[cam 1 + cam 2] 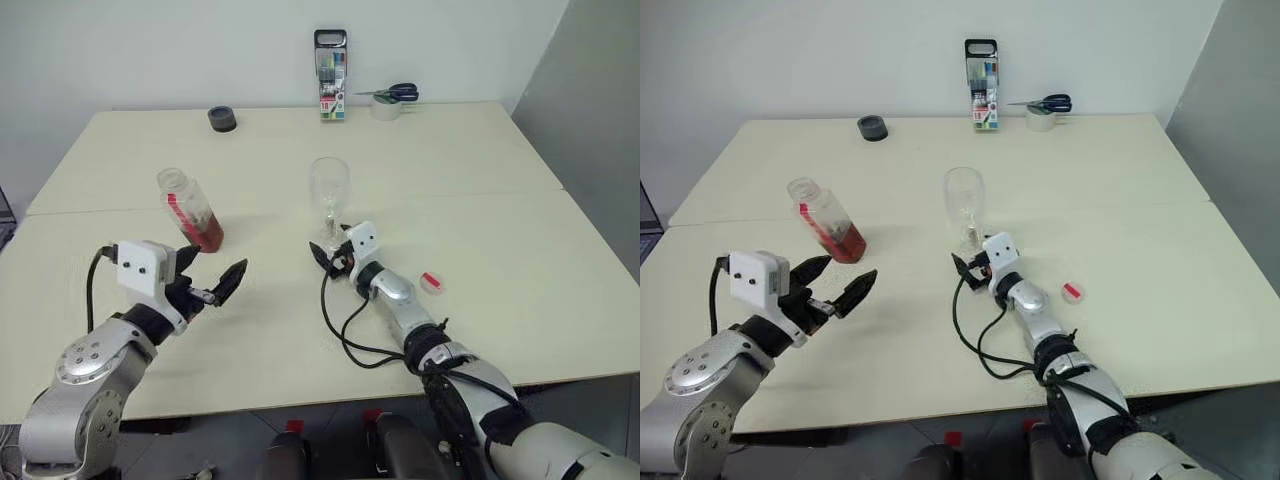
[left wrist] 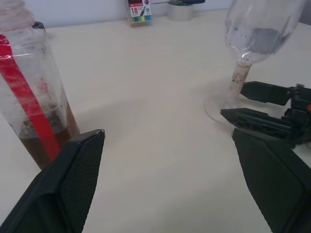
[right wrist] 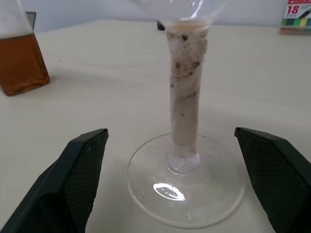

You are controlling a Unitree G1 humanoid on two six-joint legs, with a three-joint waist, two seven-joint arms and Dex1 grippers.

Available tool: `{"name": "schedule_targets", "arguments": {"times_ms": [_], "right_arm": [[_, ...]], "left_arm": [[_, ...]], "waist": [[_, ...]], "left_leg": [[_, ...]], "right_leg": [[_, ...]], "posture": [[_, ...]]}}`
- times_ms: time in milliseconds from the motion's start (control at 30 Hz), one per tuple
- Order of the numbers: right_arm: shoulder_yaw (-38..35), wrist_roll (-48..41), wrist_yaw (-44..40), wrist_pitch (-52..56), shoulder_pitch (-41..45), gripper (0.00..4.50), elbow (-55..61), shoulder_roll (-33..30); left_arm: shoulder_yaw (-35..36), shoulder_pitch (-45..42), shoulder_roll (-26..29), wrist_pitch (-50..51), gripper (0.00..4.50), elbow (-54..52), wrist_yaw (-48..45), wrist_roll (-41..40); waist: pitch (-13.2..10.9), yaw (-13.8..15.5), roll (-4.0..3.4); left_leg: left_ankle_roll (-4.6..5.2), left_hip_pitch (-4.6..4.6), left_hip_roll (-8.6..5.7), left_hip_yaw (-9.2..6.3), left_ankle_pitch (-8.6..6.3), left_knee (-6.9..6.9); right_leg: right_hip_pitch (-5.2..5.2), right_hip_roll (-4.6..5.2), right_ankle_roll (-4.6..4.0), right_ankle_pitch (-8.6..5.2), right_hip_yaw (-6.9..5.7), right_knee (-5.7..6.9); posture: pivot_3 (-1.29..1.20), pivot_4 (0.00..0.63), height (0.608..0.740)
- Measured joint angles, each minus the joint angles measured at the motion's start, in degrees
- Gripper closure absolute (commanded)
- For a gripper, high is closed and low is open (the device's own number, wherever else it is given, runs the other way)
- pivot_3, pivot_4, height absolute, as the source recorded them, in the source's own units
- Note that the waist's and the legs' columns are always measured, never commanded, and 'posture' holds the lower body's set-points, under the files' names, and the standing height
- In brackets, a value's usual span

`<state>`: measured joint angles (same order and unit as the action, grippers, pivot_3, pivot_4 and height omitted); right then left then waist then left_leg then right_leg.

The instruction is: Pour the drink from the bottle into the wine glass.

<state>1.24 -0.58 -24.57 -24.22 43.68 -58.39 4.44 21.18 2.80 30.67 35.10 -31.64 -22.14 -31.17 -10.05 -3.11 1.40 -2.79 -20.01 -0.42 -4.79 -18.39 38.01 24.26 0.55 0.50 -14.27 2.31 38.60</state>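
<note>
The bottle (image 1: 190, 209) stands uncapped on the pale tabletop (image 1: 480, 190), leaning a little in the head views, with a red label strip down its side and the reddish-brown drink (image 1: 207, 236) filling only its lowest part. The left hand (image 1: 212, 280) hovers just in front of it, its two black fingers spread wide and holding nothing, apart from the bottle. To the right of the bottle, the wine glass (image 1: 329, 196) stands upright and empty near the middle of the tabletop. The right hand (image 1: 330, 258) sits low at the foot of the glass, fingers wide on either side of the stem (image 3: 185, 92) without touching it. A small pinkish-red cap (image 1: 431, 282) lies on the tabletop beside the right arm. Along the far edge are a pack of coloured pens (image 1: 331, 76), scissors (image 1: 391, 95) resting on a tape roll (image 1: 386, 108), and a dark tape roll (image 1: 222, 119).
</note>
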Motion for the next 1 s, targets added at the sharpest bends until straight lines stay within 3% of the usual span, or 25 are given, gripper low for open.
{"name": "schedule_targets", "arguments": {"times_ms": [267, 433, 533, 700, 1000], "right_arm": [[3.82, -9.08, -15.66, 24.39, -14.75, 0.05, 39.74, -11.11], [3.89, -21.07, -22.18, 47.72, -19.54, 0.05, 68.79, -25.99], [2.84, -28.57, -23.01, 58.06, -19.55, 0.05, 80.22, -30.15], [2.5, -35.29, -21.33, 67.5, -18.61, 0.05, 87.55, -33.35], [0.83, -39.42, -14.83, 71.88, -17.62, 0.05, 90.15, -32.83]], "left_arm": [[0.04, -1.34, -5.05, -4.5, 0.0, 5.51, 4.54, 3.98], [1.36, -2.98, -6.32, -6.02, 0.0, 8.58, 6.77, 4.83], [1.82, -4.02, -6.34, -7.19, 0.0, 10.36, 7.41, 5.27], [1.88, -7.0, -6.12, -9.4, 0.0, 16.14, 7.44, 5.81], [1.55, -13.96, -3.49, -13.49, 0.0, 26.63, 3.72, 7.75]], "waist": [[-0.01, 0.32, -0.01], [-0.02, 1.15, -0.02], [0.0, 1.12, 0.02], [0.0, 1.4, 0.04], [-0.01, 1.41, 0.06]], "left_leg": [[0.17, 0.0, 0.03, -0.01, -0.13, 0.01], [0.18, -0.01, 0.01, -0.08, -0.14, 0.03], [0.19, 0.1, 0.04, -0.1, -0.14, 0.01], [0.19, 0.06, -0.01, -0.14, -0.14, 0.07], [0.17, 0.02, 0.0, -0.17, -0.13, 0.06]], "right_leg": [[0.01, 0.0, 0.01, -0.01, 0.0, 0.02], [-0.02, 0.01, 0.03, -0.01, -0.05, -0.03], [-0.12, -0.05, 0.04, -0.02, -0.09, -0.03], [-0.16, -0.05, 0.04, -0.02, -0.13, -0.05], [-0.13, -0.04, 0.04, -0.02, -0.17, -0.08]], "posture": [[0.0, 0.15, 0.74], [0.0, 0.15, 0.74], [0.0, 0.15, 0.74], [0.0, 0.15, 0.74], [0.0, 0.15, 0.74]]}}
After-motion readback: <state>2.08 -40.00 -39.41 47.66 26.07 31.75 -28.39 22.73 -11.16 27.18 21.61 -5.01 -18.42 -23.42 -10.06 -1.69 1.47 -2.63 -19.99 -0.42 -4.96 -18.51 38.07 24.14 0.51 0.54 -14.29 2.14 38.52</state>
